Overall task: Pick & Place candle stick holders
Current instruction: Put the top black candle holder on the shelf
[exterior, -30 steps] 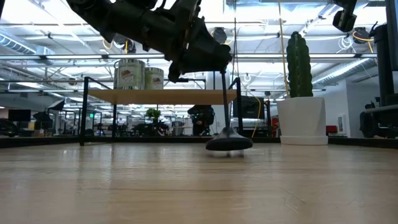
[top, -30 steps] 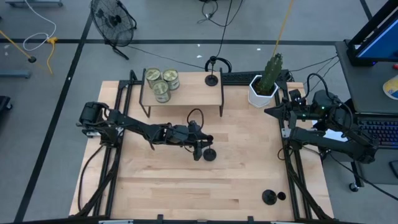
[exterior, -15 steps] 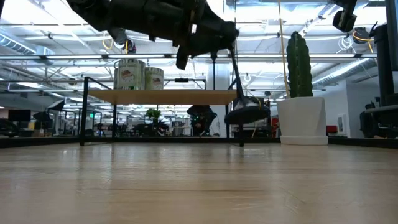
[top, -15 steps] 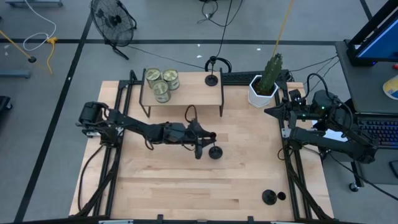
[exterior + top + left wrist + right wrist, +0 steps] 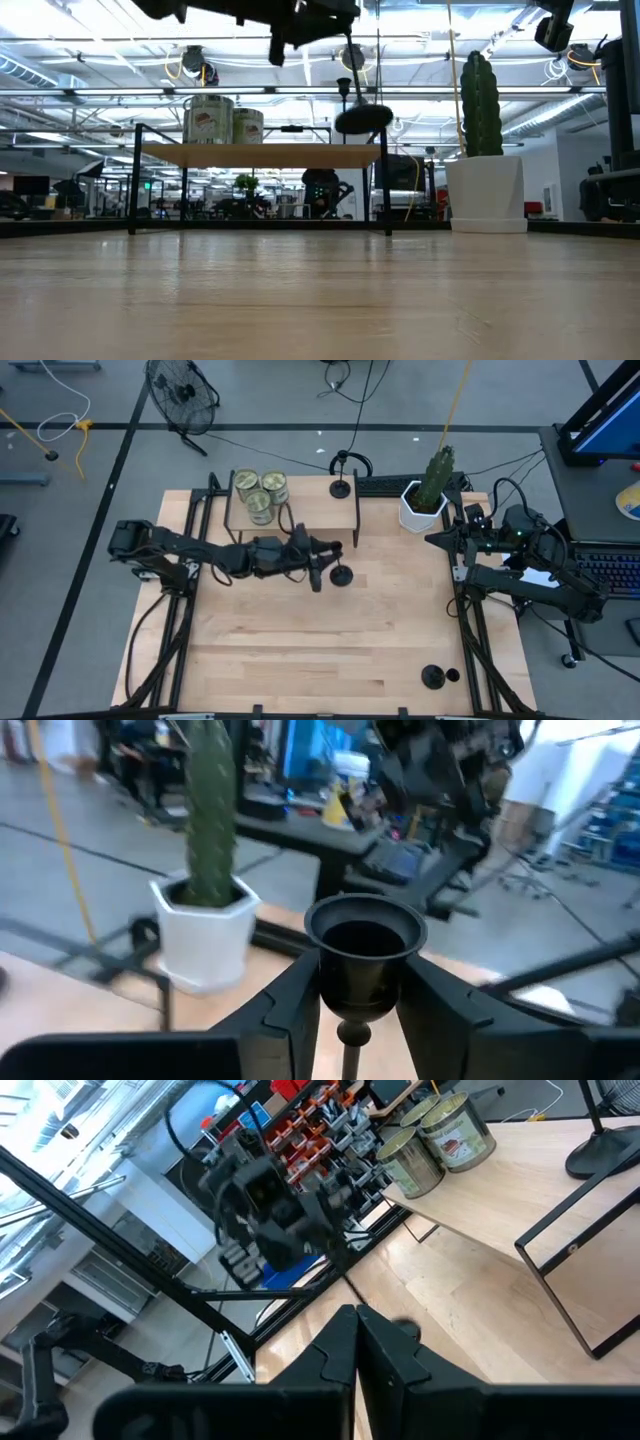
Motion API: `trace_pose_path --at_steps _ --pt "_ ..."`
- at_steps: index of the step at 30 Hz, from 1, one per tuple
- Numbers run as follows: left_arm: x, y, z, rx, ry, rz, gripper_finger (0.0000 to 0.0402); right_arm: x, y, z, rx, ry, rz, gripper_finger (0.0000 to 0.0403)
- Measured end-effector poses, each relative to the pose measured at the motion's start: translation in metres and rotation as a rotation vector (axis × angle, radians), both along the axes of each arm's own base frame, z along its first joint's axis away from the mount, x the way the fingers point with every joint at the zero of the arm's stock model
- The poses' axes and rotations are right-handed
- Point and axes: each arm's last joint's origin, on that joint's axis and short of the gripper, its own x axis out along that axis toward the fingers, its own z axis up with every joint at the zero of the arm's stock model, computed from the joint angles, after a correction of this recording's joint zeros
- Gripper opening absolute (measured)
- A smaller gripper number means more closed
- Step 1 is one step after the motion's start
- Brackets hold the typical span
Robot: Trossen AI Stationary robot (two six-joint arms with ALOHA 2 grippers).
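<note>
My left gripper point(image 5: 320, 563) is shut on a black candle stick holder point(image 5: 340, 573), high above the table's middle, just in front of the wooden shelf point(image 5: 300, 508). In the low view the holder's round base point(image 5: 362, 120) hangs near shelf-top height. A second holder point(image 5: 340, 488) stands by its base on the shelf's right end. A third holder point(image 5: 433, 678) stands on the table near the front right. My right gripper point(image 5: 440, 540) waits shut at the table's right edge; its fingers point(image 5: 340, 1342) lie together. My left gripper pinches the holder's small cup top point(image 5: 364, 975) between its two fingers point(image 5: 290, 1005), one on each side. The fingers come about level from the table's left. The holder is lifted clear, its stem point(image 5: 348, 80) slightly tilted and its base hanging below.
Three greenish jars point(image 5: 260, 493) stand on the shelf's left end. A cactus in a white pot point(image 5: 425, 500) stands at the far right. Black frame rails point(image 5: 470, 650) run along both sides of the table. Bare wood lies in front of the shelf.
My left gripper has risen and gone toward the table's far edge, up to the shelf. The holder, whose base stood on the table a second ago, has been lifted clear, swung tilted, and now hangs near shelf-top height.
</note>
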Motion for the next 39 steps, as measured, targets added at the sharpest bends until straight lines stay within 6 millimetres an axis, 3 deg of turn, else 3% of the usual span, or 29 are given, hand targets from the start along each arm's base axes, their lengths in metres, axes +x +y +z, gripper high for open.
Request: trace_pose_path --at_steps 11,17,27,31,39 --pt "0.004 0.045 0.068 0.203 0.109 0.251 0.0124 0.000 0.000 0.000 -0.003 0.001 0.000 0.0000" --pt "-0.003 0.089 0.083 0.200 0.091 0.411 0.0124 0.000 0.000 0.000 -0.018 0.002 0.002 0.0000" --pt "-0.004 0.139 0.066 0.148 0.115 0.485 0.0124 0.000 0.000 0.000 -0.020 0.002 0.003 0.0000" --pt "0.004 0.150 0.051 0.140 0.148 0.498 0.0124 0.000 0.000 0.000 -0.019 0.002 0.002 0.0000" --pt "0.001 0.165 0.046 0.141 0.168 0.545 0.0124 0.000 0.000 0.000 -0.016 0.002 0.002 0.0000"
